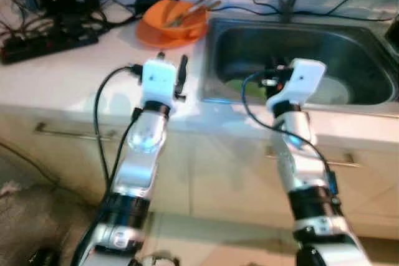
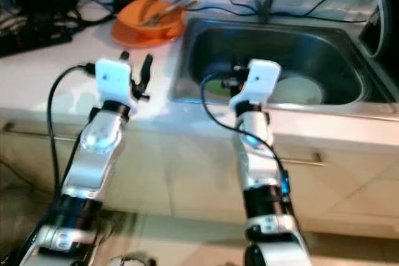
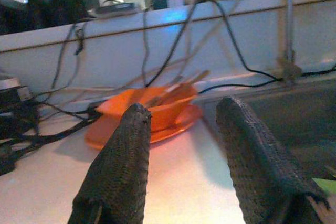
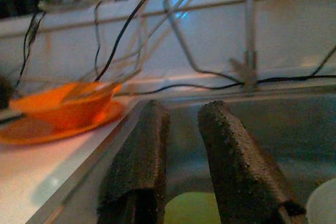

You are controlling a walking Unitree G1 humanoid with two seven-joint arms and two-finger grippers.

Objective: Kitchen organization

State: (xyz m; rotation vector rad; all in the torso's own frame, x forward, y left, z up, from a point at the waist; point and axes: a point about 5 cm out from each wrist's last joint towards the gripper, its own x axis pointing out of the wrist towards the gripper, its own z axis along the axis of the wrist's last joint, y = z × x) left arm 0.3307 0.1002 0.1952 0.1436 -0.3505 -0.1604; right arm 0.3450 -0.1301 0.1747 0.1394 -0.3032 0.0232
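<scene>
Both silver arms reach forward with empty, parted fingers, the left gripper (image 3: pixel 181 166) over the counter (image 1: pixel 68 73) near the orange bowl (image 1: pixel 173 20) with utensils, the right gripper (image 4: pixel 184 156) over the sink (image 1: pixel 368 48) with a white plate (image 2: pixel 299 90) in it, so organizing seems hardly begun.

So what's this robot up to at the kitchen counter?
It stands facing a counter with a steel sink. Its left pincer hovers open over the countertop, pointing at an orange bowl of utensils on an orange plate. Its right pincer reaches over the sink, open, holding nothing.
</scene>
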